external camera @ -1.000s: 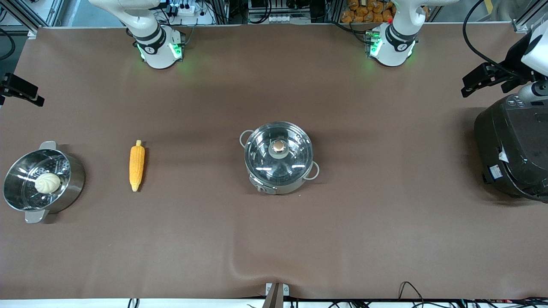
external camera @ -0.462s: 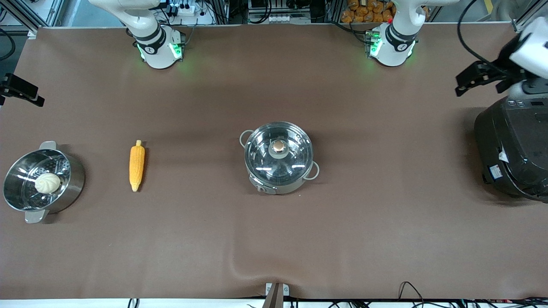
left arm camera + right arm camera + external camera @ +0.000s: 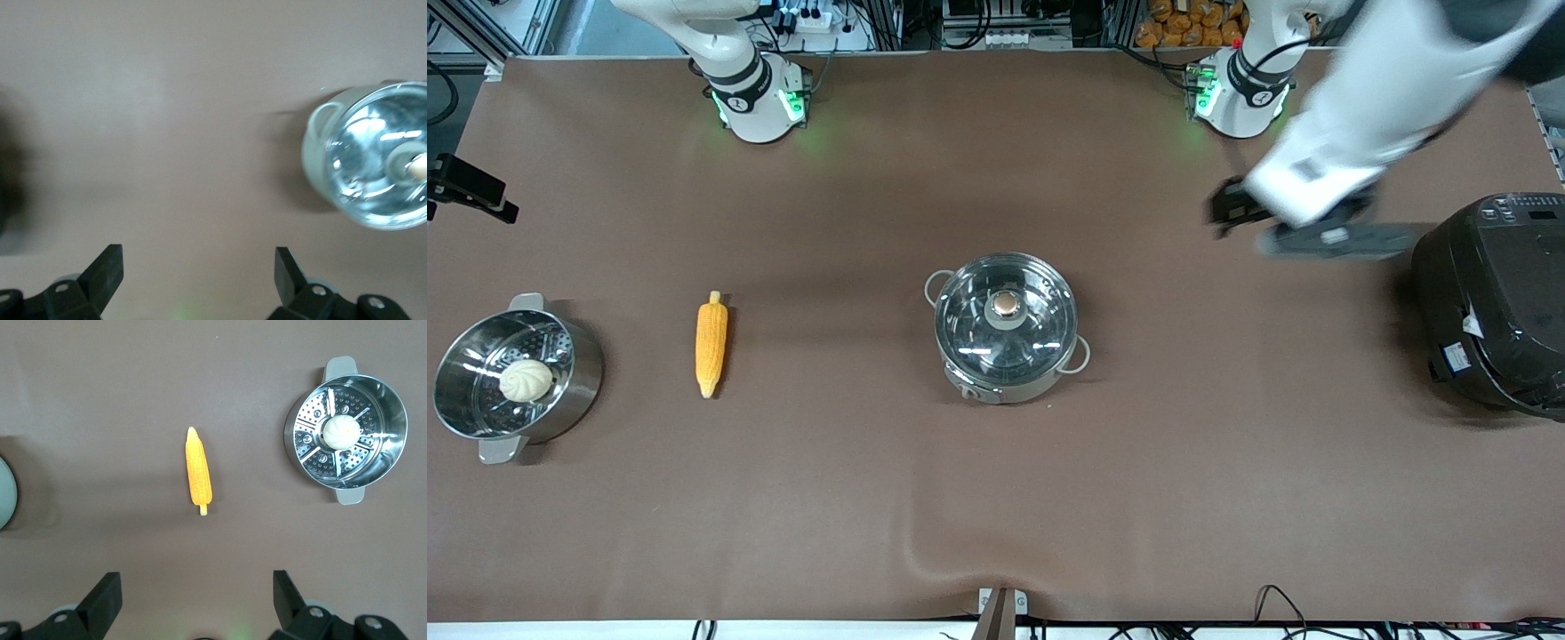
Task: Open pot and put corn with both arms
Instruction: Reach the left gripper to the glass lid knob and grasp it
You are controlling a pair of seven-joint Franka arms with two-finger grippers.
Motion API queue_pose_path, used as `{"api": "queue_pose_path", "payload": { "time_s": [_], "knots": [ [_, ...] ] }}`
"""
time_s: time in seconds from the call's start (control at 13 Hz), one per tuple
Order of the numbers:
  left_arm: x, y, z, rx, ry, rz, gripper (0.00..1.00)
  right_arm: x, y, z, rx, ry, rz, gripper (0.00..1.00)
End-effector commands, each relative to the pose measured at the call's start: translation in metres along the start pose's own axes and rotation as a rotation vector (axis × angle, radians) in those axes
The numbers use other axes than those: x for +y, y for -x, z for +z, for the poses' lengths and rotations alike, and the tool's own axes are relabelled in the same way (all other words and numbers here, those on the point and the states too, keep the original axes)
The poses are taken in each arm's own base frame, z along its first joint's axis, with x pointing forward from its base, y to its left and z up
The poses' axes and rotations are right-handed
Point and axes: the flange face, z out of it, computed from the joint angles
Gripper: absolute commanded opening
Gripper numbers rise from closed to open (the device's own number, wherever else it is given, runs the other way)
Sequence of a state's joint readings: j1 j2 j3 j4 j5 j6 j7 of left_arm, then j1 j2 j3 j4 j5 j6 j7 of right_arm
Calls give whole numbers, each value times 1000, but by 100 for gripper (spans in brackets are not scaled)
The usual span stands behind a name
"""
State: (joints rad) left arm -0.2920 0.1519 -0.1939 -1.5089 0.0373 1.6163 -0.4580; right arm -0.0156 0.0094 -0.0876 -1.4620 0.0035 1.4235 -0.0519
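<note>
The pot (image 3: pixel 1005 329) stands mid-table with its glass lid and copper knob (image 3: pixel 1006 305) on. It also shows in the left wrist view (image 3: pixel 370 153). The corn (image 3: pixel 711 342) lies on the cloth between the pot and the right arm's end, and shows in the right wrist view (image 3: pixel 199 472). My left gripper (image 3: pixel 1224 209) is open and empty in the air over bare cloth between the pot and the rice cooker; in its wrist view (image 3: pixel 198 265) the jaws stand wide. My right gripper (image 3: pixel 476 189) waits high at the right arm's end, open and empty (image 3: pixel 197 587).
A steel steamer pot (image 3: pixel 560 391) holding a white bun (image 3: pixel 525 380) stands at the right arm's end beside the corn; it also shows in the right wrist view (image 3: pixel 393 447). A large black rice cooker (image 3: pixel 1489 302) stands at the left arm's end.
My left arm has swung from above the rice cooker toward the pot, its gripper now lower over the cloth. The right arm, pot and corn have not moved.
</note>
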Motion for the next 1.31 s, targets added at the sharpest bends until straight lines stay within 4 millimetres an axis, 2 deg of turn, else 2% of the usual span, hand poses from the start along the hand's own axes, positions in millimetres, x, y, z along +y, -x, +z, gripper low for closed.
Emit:
{"api": "queue_pose_path", "payload": {
  "time_s": [0.0,0.15,0.31,0.46,0.69,0.92,1.0,1.08,1.23],
  "knots": [
    [62,-12,27,39,21,-51,100,0,-1,1,5,-2,-4,100],
    [123,-15,55,43,46,-143,100,0,-1,1,5,-2,-7,100],
    [158,-21,75,50,75,-207,100,0,-1,1,4,-2,-7,100],
    [184,-14,91,56,91,-200,100,1,-3,5,-6,-3,-4,100],
    [216,-7,122,49,92,-196,100,1,-4,17,-30,-4,1,100],
    [233,2,143,48,55,-194,100,-1,-5,18,-32,0,-2,100],
    [236,2,159,38,37,-191,100,-1,-5,19,-32,-2,-1,100],
    [241,2,167,42,34,-182,100,-1,-7,21,-36,-2,2,100],
    [248,-1,173,75,59,-178,100,-1,-7,23,-39,-3,33,100]
  ]
}}
